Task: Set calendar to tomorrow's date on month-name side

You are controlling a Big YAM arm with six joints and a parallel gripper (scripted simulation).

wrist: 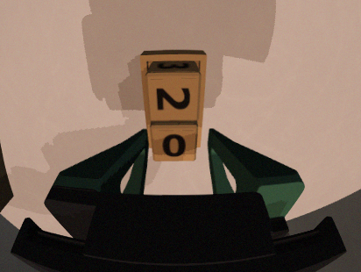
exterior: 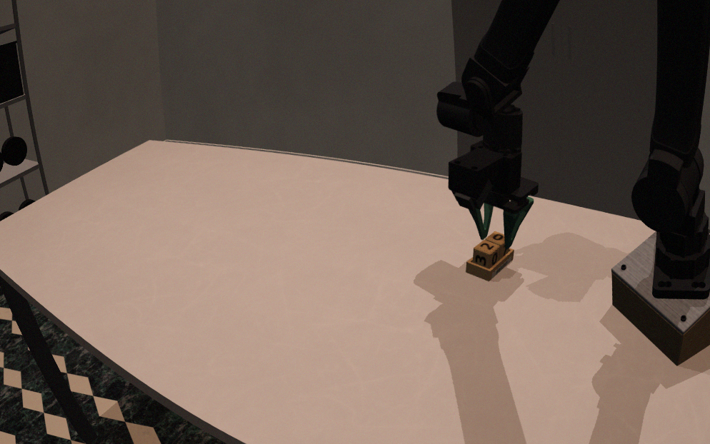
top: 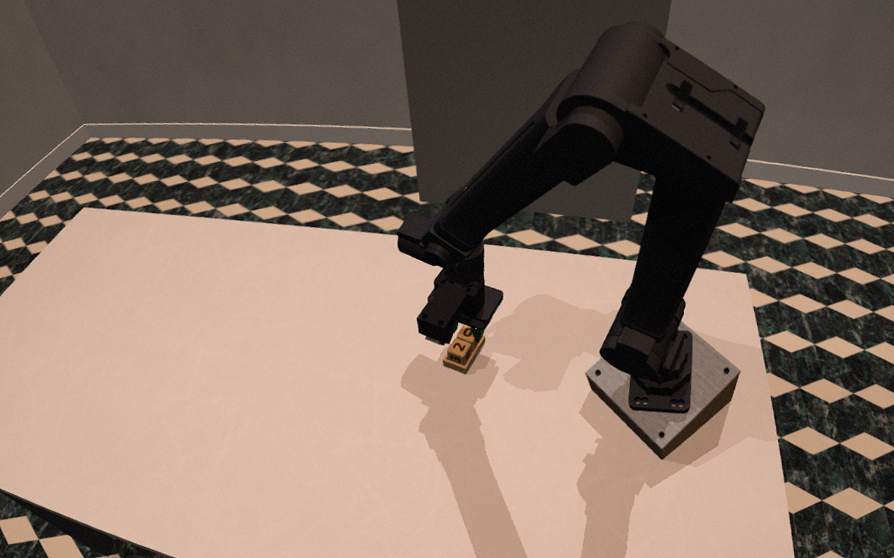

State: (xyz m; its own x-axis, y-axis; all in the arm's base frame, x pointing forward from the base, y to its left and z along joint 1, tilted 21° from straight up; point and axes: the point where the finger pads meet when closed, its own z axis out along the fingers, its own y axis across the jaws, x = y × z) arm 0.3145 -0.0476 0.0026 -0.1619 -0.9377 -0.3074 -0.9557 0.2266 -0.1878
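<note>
Gripper (top: 459,333) (exterior: 496,243) (wrist: 178,136) is released, fingers parted astride the 0-topped cube (top: 468,333) (exterior: 498,237) (wrist: 173,151), presumably so I can clamp and lift it from the tray (top: 457,367) (exterior: 478,269) (wrist: 203,88), toward the counter's (top: 247,348) (exterior: 261,261) (wrist: 307,88) far edge in the top view

Tray lettering: the tray (top: 457,368) (exterior: 478,270) (wrist: 173,56) bears marks on its long side in the exterior view, and they're too small to read.
Far cube: one green finger (exterior: 515,220) crosses the side of the cube topped with 0 (top: 467,333) (exterior: 497,238) (wrist: 173,142), so its side digit is partly hidden.
Tray floor: hidden under the cubes.
Arm: the exterior view slices off the upper reaches of the black arm (top: 522,174) (exterior: 516,41).
Pedestal: its right corner (exterior: 646,308) runs out of the exterior view.
Shelf unit: the left edge cuts the shelf unit (exterior: 32,123).
Table: the near end of the table (top: 216,424) (exterior: 261,314) drops out of both wide views.
</note>
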